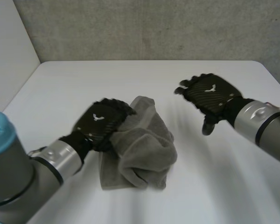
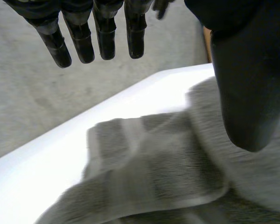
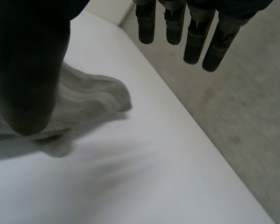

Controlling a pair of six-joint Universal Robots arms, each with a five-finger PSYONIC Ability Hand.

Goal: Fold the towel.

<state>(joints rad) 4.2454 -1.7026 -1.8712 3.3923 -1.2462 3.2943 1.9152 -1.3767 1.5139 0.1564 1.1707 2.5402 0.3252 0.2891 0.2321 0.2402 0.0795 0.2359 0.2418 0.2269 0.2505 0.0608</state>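
We find the towel [image 1: 142,149] bunched mid-way across the table [image 1: 74,79], long axis running far edge to near. Our left hand [image 1: 100,122] is at its left side, fingers straight, holding nothing — the nearer one; our right hand [image 1: 210,95] hovers spread, well apart toward the right edge.

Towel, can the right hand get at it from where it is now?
Probably yes: the right hand is open beside the towel, with only table between them; the left hand is at the towel's other side.
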